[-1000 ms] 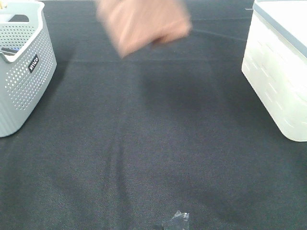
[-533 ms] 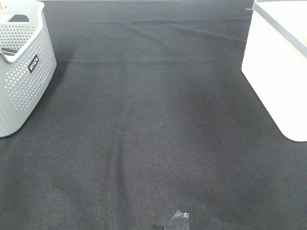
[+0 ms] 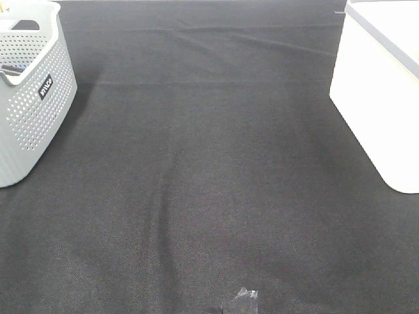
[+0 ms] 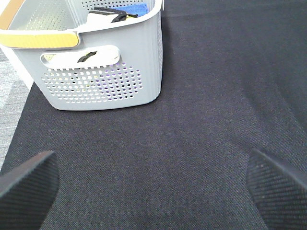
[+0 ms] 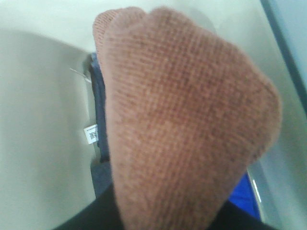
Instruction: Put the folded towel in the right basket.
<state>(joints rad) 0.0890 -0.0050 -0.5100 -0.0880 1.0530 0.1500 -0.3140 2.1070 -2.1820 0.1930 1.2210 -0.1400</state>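
The folded towel (image 5: 187, 120) hung close before my right end effector and hid it, so I could not tell its grip; the right basket (image 5: 38, 72) lay beneath. My left end effector (image 4: 153, 191) stood spread wide.

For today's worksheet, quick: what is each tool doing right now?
Left tool: open, empty.
Right tool: hidden behind the towel, apparently holding it.

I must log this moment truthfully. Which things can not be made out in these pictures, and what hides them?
Right wrist view: the towel fills the picture, hiding the right gripper and most of what lies beneath.
Exterior high view: both arms are out of frame; the right basket is cut by the edge, its inside unreadable.
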